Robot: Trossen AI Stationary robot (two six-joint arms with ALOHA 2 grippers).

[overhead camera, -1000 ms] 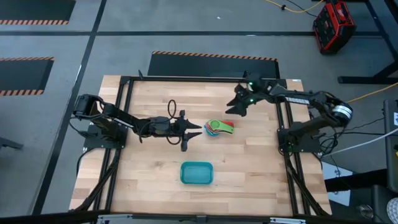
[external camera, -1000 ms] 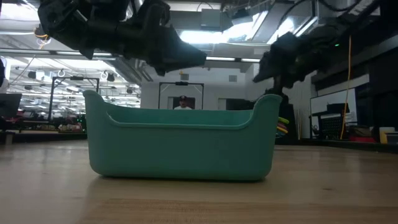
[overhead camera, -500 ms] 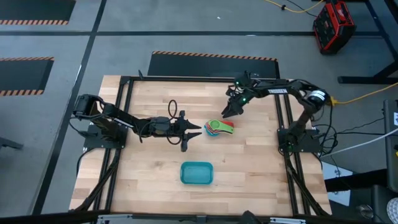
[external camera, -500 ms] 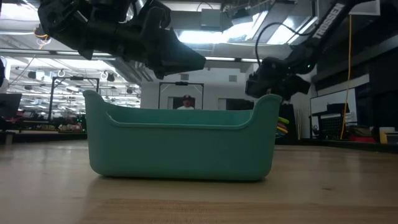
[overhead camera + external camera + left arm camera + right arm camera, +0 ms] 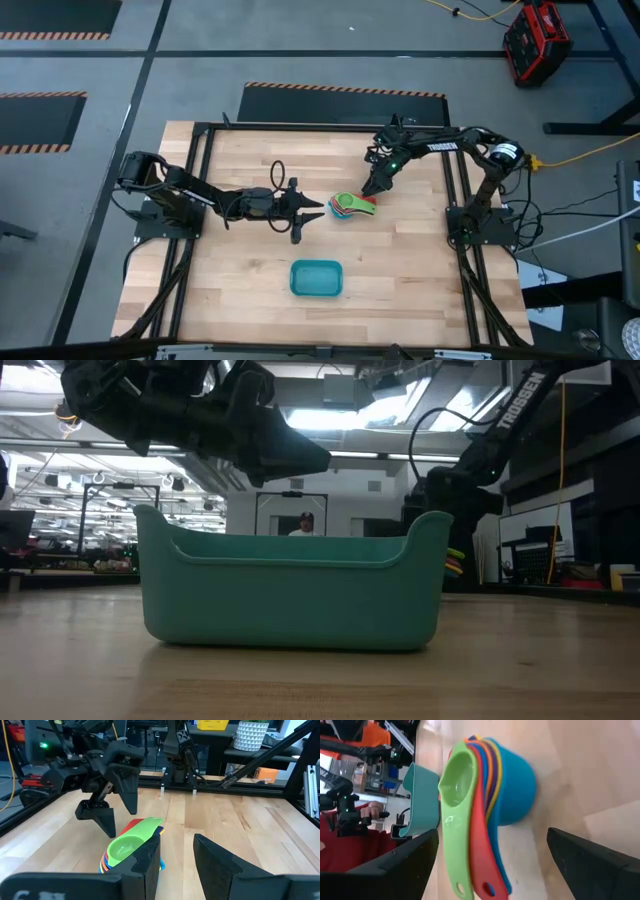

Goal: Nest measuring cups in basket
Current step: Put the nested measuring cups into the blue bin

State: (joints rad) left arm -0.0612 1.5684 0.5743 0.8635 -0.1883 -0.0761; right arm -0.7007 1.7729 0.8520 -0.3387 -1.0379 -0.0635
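Gleaming nested plastic measuring cups (image 5: 480, 795) on wood-grain table (image 5: 240, 260); rounded teal basket (image 5: 316, 278).

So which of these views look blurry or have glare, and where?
Right wrist view: the nested measuring cups look soft, smeared at the blue edge. Low view: the basket is sharp, with bright ceiling lights glaring behind it. High view: even light, no glare on the table.
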